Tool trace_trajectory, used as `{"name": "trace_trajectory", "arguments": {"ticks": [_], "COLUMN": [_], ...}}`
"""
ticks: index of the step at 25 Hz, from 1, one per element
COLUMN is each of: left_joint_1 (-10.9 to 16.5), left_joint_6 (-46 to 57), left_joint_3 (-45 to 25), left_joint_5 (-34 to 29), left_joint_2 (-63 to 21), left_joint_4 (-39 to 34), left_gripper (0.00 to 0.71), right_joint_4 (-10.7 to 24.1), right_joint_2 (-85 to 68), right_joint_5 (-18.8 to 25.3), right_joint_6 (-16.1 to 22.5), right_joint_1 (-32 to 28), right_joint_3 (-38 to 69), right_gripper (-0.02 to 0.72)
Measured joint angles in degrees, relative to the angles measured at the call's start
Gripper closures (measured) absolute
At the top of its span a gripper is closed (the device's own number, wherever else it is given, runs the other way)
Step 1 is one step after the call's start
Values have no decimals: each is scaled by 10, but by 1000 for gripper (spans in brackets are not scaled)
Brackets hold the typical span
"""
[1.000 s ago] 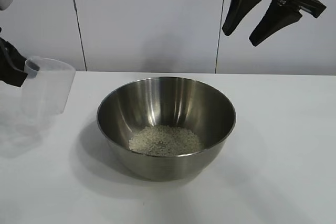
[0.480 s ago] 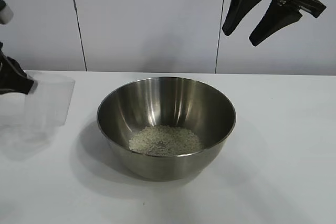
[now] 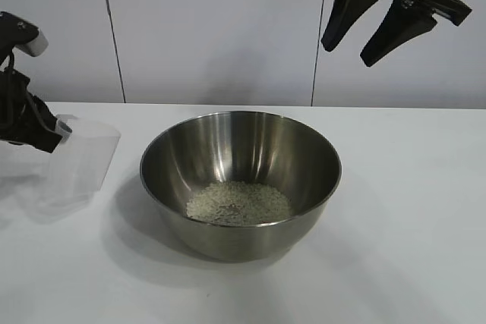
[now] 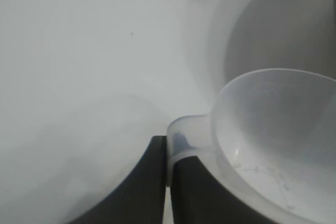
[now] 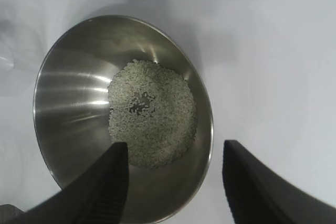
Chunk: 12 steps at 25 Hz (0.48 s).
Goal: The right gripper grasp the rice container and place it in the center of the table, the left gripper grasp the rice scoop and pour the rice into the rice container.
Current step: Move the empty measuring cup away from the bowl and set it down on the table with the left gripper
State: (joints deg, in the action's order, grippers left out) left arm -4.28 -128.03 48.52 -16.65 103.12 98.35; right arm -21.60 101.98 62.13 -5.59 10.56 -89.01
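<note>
On the white tabletop [image 3: 410,210], near its middle, sits the rice container [image 3: 240,184], a big shiny steel bowl standing upright. A low heap of rice [image 3: 239,202] covers its bottom; from the right wrist view the grains [image 5: 152,114] lie spread over the floor of the bowl [image 5: 73,108], thin enough at one small spot for the metal to show through.

At the far left edge of the exterior view, the left gripper [image 3: 47,136] has its fingers pressed together on the small tab handle of the rice scoop [image 3: 80,161]. The scoop (a frosted, see-through plastic cup) is close to upright with its mouth up, low over the tabletop just beside the bowl and apart from it; whether its base touches the surface cannot be told. The left wrist view shows the black fingers [image 4: 144,182] pinching the tab, and the cup [image 4: 273,135] looks almost empty, with only a few specks clinging inside.

High above the bowl's right side hangs the right gripper [image 3: 363,24], its two black fingers spread apart and holding nothing. In its own wrist view the fingers [image 5: 100,187] frame the near rim of the bowl.
</note>
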Motion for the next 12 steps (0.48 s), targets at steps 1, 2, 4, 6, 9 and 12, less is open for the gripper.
{"name": "trace_trajectory", "arguments": {"ticks": [1,2,4,6,9,12], "left_joint_1": [0,0,0,0,0,0], "left_joint_6": [15,30,45,50,40,9], "left_joint_3": [0,0,0,0,2,3], "left_joint_5": [5,9,14,15,14,13], "left_joint_2": [0,0,0,0,0,0], "left_joint_4": [0,0,0,0,0,0], "left_gripper": [702,702,702,702,702,702], "right_joint_4": [0,0,0,0,0,0], "right_joint_2": [0,0,0,0,0,0], "right_joint_5": [0,0,0,-1,-1,-1], "right_joint_6": [0,0,0,0,0,0], "right_joint_1": [0,0,0,0,0,0], "right_joint_3": [0,0,0,0,0,0], "right_gripper": [333,333,333,333,333,333]}}
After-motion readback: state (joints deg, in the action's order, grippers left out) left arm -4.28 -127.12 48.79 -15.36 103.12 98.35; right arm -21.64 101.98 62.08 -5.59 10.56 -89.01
